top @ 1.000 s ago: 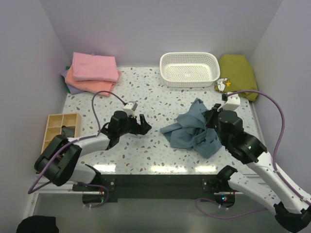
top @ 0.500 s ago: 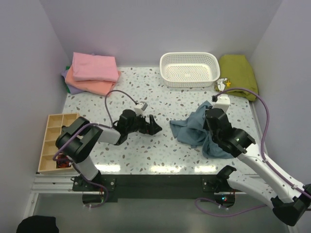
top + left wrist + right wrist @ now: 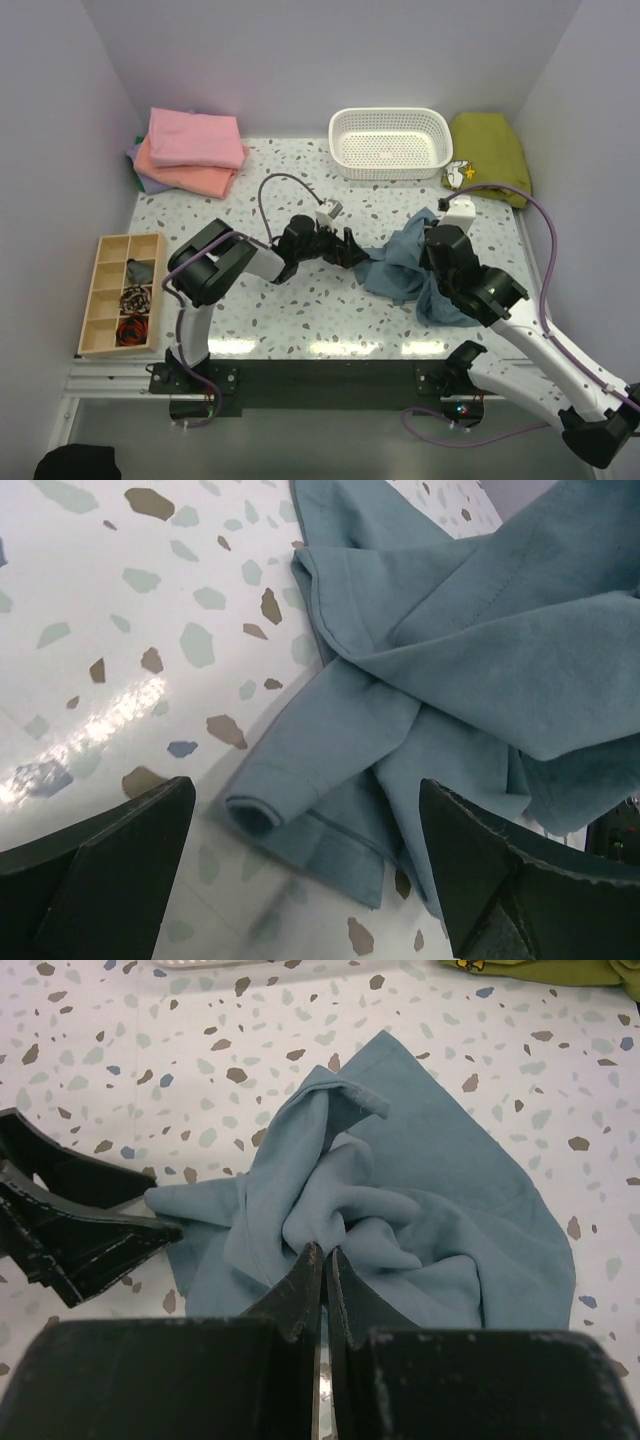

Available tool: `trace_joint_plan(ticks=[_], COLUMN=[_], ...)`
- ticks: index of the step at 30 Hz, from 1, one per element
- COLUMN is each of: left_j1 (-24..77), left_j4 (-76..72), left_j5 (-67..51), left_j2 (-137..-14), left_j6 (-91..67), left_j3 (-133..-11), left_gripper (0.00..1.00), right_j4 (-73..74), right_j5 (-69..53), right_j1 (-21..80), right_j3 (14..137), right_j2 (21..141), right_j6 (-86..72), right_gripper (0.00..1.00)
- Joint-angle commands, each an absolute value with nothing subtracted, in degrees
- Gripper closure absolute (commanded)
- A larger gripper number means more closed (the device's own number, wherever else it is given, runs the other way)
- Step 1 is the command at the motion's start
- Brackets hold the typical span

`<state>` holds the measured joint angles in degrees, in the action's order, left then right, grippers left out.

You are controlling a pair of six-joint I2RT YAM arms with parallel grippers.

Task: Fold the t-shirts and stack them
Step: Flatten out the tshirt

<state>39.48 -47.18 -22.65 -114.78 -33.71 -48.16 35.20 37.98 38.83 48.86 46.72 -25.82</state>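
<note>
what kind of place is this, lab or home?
Most likely a lab test cell, not a home: plain walls box in a speckled table, a left arm and a right arm are mounted at its near edge, and props are staged, a folded t-shirt stack and a white basket.

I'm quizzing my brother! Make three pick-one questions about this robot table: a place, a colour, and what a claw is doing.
1. Where is the white basket? A) the table's far edge B) by the arms' bases C) on the wooden tray
2. On the folded pile, the top shirt is? A) green B) pink C) blue
3. The left gripper is? A) shut on the basket B) holding a pink shirt C) open beside the blue-grey t-shirt
Answers: A, it sits at the back; B, pink lies over the orange shirt; C, its fingers stand wide apart.
</note>
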Motion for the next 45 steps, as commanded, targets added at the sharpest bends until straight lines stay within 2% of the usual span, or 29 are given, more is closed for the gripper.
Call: trace_joint_plan(ticks=[1,5,7,8,9,10,11,15,21,25,27,31,35,40,45], left_j1=[41.4,42.0,42.3,42.3,42.3,42.3,42.2,41.9,36.5,30.0,28.4,28.2,28.1,28.2,28.1], left_j4=[-49.0,-49.2,-48.5,-48.3,-48.4,-48.1,-47.3,-41.0,-25.7,-7.5,3.4,14.3,19.5,22.3,19.4], left_j5=[-22.1,-21.5,-22.7,-22.9,-22.8,-22.6,-22.3,-17.1,-9.1,-5.3,-0.3,8.5,14.1,12.0,9.7], left_j2=[-119.7,-122.9,-123.2,-123.0,-122.4,-121.5,-118.9,-107.3,-82.0,-62.1,-57.0,-45.8,-39.6,-38.9,-39.9], left_j6=[-34.5,-34.7,-34.4,-34.4,-34.6,-34.6,-34.5,-31.2,-28.1,-25.8,-23.3,-21.4,-20.8,-19.6,-20.8], left_j3=[-52.1,-54.0,-54.6,-54.4,-53.3,-52.5,-51.8,-45.7,-39.6,-40.6,-43.9,-48.3,-51.7,-53.9,-48.8], left_gripper=[0.0,0.02,0.25,0.4,0.77,0.91,1.0,1.0,1.0,1.0,1.0,1.0,1.0,1.0,1.0], right_j4=[33.7,34.1,34.5,34.8,35.2,35.4,35.7,37.1,41.3,44.2,44.8,48.2,48.8,42.3,33.9], right_j5=[38.6,38.2,38.7,39.0,39.4,40.1,40.3,40.3,41.0,42.3,41.5,37.7,34.5,29.4,29.4], right_j1=[38.8,38.8,38.8,38.8,38.8,38.8,38.8,38.8,38.8,38.8,38.8,38.8,38.8,38.8,38.8], right_j3=[48.8,48.7,48.6,48.7,49.0,49.2,49.5,51.9,55.5,57.7,57.9,58.7,54.7,48.3,44.4], right_j2=[45.2,44.5,44.0,43.6,43.2,43.0,42.4,40.5,37.4,35.5,34.9,37.9,41.8,47.1,57.4], right_j6=[-25.2,-25.5,-25.6,-25.5,-25.5,-25.2,-25.0,-23.5,-21.4,-23.5,-24.0,-26.5,-28.7,-30.2,-29.4], right_gripper=[1.0,1.0,1.0,1.0,1.0,1.0,1.0,1.0,1.0,1.0,1.0,1.0,1.0,1.0,0.97])
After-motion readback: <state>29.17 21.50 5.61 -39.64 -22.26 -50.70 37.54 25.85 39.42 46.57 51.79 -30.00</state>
